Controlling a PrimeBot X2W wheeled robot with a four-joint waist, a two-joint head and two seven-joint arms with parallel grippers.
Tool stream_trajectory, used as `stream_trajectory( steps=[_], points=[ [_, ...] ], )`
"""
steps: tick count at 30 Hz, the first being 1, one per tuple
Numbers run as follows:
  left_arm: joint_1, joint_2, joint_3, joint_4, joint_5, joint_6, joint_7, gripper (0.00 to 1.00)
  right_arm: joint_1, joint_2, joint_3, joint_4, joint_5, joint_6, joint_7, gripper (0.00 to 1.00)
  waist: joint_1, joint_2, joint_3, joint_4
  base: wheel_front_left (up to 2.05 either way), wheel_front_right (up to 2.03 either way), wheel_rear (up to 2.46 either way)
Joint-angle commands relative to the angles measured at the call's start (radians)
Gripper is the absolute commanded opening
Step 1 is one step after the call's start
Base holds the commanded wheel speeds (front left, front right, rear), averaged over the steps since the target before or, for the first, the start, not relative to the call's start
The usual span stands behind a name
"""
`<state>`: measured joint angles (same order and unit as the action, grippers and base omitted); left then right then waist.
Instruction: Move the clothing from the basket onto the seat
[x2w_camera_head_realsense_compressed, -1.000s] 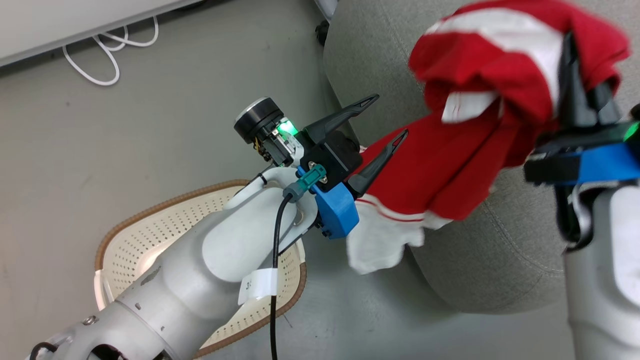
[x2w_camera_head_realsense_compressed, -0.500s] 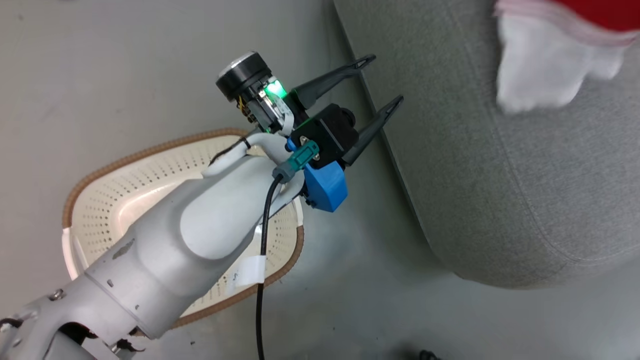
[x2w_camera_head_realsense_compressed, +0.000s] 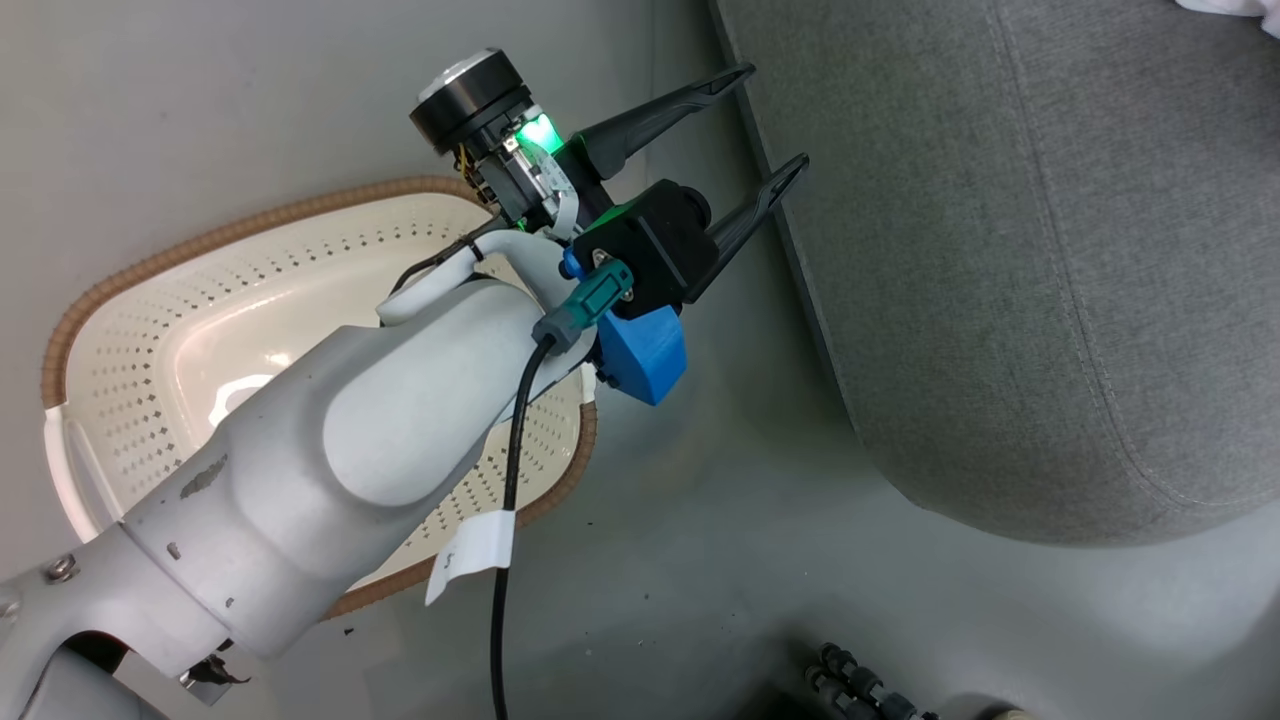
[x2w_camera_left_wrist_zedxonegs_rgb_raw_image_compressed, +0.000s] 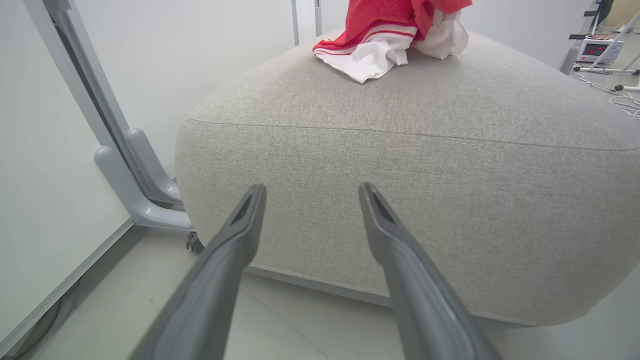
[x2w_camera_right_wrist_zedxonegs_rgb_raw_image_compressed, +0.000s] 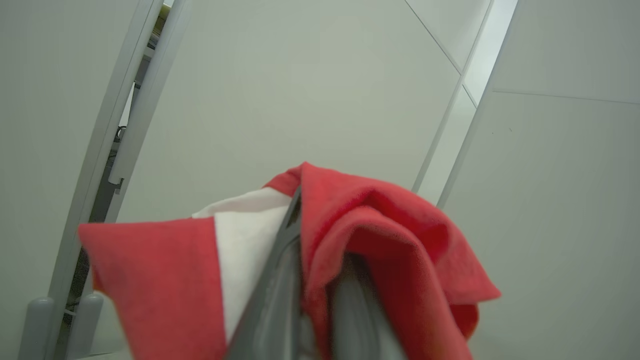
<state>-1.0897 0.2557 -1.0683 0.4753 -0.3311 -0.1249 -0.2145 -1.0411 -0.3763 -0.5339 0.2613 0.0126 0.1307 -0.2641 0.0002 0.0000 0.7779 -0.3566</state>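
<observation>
In the head view, the basket sits on the grey floor at the left. What shows of its pale, holed inside is bare, though the left arm reaches across it and hides a slanting band of it. A black cable runs down along that arm. The left gripper is held above the floor between the basket and the seat, pointing toward the seat's edge. Its two dark fingers are spread apart with nothing between them. The seat takes up the right side, and a small white bit of the clothing shows on it at the top right corner.

In the left wrist view, a grey stand is at the left beside the seat. The left gripper faces the seat's side, its fingers wide apart and clear of the fabric. The clothing hangs down from above, and its red, white-striped lower folds lie on the top of the seat.

In the right wrist view, the right gripper has its fingers drawn close together and clamped on the clothing. Red and white folds drape over both fingers and hide their tips. Pale wall panels stand behind.
</observation>
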Motion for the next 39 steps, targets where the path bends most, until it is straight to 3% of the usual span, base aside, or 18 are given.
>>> stream_trajectory(
  steps=[1,10,22,23,24,25,33,39],
  points=[
    [-0.018,0.011,0.0,-0.012,0.008,0.002,0.005,1.0,0.024,0.021,-0.002,0.021,-0.01,0.0,0.0,0.0,-0.0002,0.0,0.017,0.003,0.0,0.0,0.0],
    [-0.033,0.036,-0.006,-0.056,0.009,0.011,0.025,1.0,0.122,0.134,-0.028,0.151,-0.05,0.0,-0.001,0.0,-0.0002,0.0,0.065,0.015,0.0,0.0,0.0],
    [-0.039,0.05,-0.011,-0.075,-0.001,0.02,0.029,1.0,0.165,0.179,-0.054,0.249,-0.045,0.0,0.0,0.0,-0.0002,0.0,0.083,0.027,0.0,0.0,0.0],
    [-0.038,0.05,-0.011,-0.074,-0.002,0.021,0.027,1.0,0.17,0.183,-0.056,0.242,-0.041,0.0,0.0,0.25,-0.0002,0.0,0.078,0.026,0.0,0.0,0.0],
    [-0.035,0.048,-0.011,-0.073,-0.003,0.023,0.023,1.0,0.177,0.188,-0.058,0.231,-0.033,0.0,0.0,0.75,-0.0002,0.0,0.071,0.026,0.0,0.0,0.0],
    [-0.031,0.044,-0.012,-0.07,-0.005,0.024,0.018,1.0,0.186,0.192,-0.06,0.219,-0.026,0.0,0.0,1.0,-0.0002,0.0,0.063,0.026,0.0,0.0,0.0],
    [0.026,0.016,-0.011,-0.035,-0.032,0.037,-0.022,1.0,0.354,0.216,-0.044,0.121,0.016,0.0,0.0,1.0,-0.0002,0.0,-0.045,0.03,0.0,0.0,0.0],
    [0.096,0.009,0.033,-0.015,-0.067,0.072,-0.047,1.0,0.484,0.243,-0.008,0.038,0.014,0.0,0.0,1.0,-0.0002,0.0,-0.155,0.031,0.0,0.0,0.0]
  ],
)
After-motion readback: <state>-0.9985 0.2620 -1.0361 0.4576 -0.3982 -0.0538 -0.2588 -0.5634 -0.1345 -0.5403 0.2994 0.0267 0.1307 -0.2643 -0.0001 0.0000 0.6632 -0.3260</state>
